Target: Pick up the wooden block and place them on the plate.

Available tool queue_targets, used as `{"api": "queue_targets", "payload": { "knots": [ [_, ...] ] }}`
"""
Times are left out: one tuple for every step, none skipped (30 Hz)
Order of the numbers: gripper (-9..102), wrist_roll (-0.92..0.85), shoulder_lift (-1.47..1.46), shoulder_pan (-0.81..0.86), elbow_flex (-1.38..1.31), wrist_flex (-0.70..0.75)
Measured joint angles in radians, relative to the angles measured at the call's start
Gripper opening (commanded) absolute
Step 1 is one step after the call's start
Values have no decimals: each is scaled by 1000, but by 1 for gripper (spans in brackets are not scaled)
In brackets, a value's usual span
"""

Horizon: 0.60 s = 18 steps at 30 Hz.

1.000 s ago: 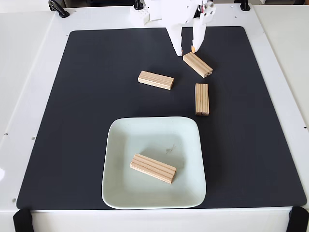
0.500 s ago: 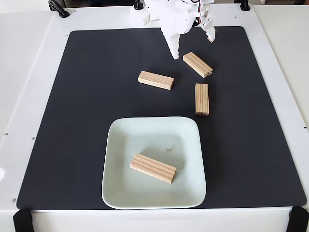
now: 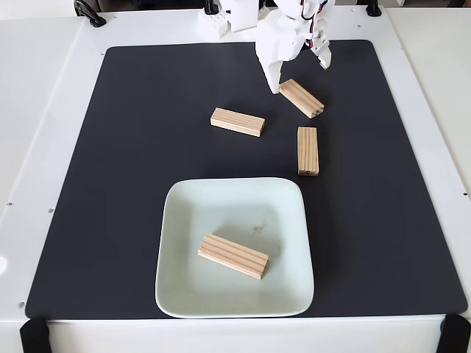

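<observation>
The pincer (image 3: 298, 73) hangs wide over the block (image 3: 301, 98) farthest beyond the plate (image 3: 173, 250), which looks light, stiff and fairly grippy, best pinched across its narrow sides at mid-length.

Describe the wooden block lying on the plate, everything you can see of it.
The wooden block on the plate is a small rectangular bar of light, pine-like wood with darker grain lines running along its length. It lies flat in the lower middle part of the plate, turned at a slant so its left end sits a little higher in the fixed view than its right. It rests wholly inside the raised rim and touches only the plate's glossy pale surface. The gripper is far from it.
</observation>
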Motion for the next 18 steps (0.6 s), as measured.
{"api": "queue_targets", "payload": {
  "knots": [
    [44, 0, 0, 0, 2, -14],
    [44, 0, 0, 2, 3, -21],
    [44, 0, 0, 2, 3, -25],
    [44, 0, 0, 2, 3, -28],
    [44, 0, 0, 2, 3, -31],
    [44, 0, -8, 2, 3, -32],
    [44, 0, -15, 2, 3, -32],
    [44, 0, -23, 2, 3, -32],
    [44, 0, -29, 2, 3, -32],
    [44, 0, -34, 2, 3, -32],
    [44, 0, -38, 3, 3, -35],
    [44, 0, -40, 3, 3, -43],
    [44, 0, -40, 2, 3, -54],
    [44, 5, -40, 2, 3, -67],
    [44, 12, -40, -5, 3, -78],
    [44, 18, -41, -12, 3, -86],
    [44, 28, -41, -23, 3, -91],
    [44, 35, -41, -35, 3, -95]
  ]
}}
